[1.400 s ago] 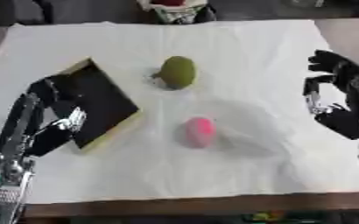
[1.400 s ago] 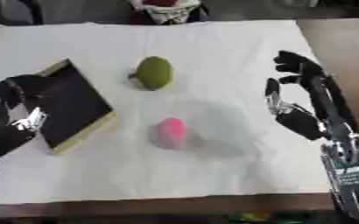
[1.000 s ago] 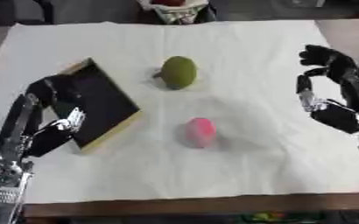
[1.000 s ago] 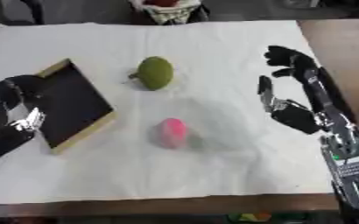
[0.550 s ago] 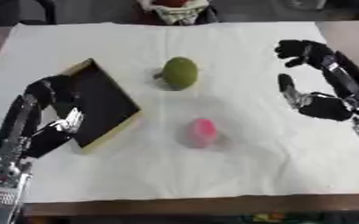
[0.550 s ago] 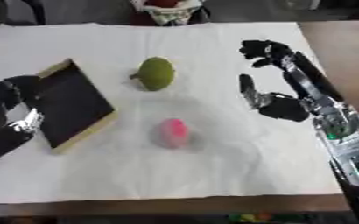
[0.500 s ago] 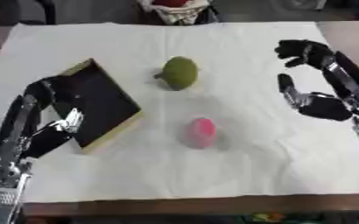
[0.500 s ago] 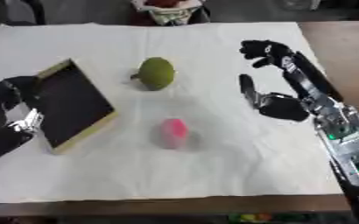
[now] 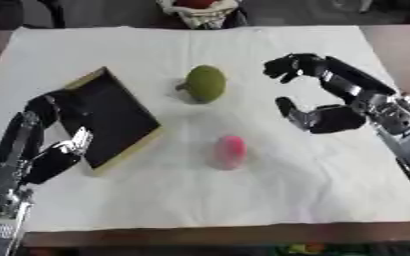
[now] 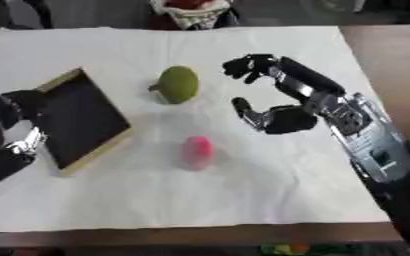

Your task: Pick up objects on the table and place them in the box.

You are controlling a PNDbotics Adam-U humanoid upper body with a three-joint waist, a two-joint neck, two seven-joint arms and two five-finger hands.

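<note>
**Right hand spread above the cloth, two objects lying outside the box**

A white cloth (image 9: 243, 195) covers most of the counter (image 9: 401, 37), whose brown top shows at the right edge and along the near side.

The box (image 9: 112, 117) lies on the left part of the cloth, a shallow tray with a black inside and a pale wooden rim, turned askew so one corner points away from the robot. Nothing is visible inside it.

The right hand (image 9: 327, 117) is over the cloth to the right of centre, its arm coming in from the right edge. Its fingers (image 9: 287, 64) are spread wide and arched, the thumb low and pointing left, and they hold nothing. It is near the green fruit but apart from it.

The left hand (image 9: 47, 160) rests at the box's near left edge, its fingers (image 9: 44, 106) bent over the box's left rim; whether they clasp the rim I cannot tell.

The green fruit (image 9: 205, 83), round and olive-coloured with a short stem on its left, sits on the cloth just beyond the box's right corner.

The pink object (image 9: 229, 151), a small oval, lies on the cloth nearer the robot, between the box and the right hand and touching neither.
</note>
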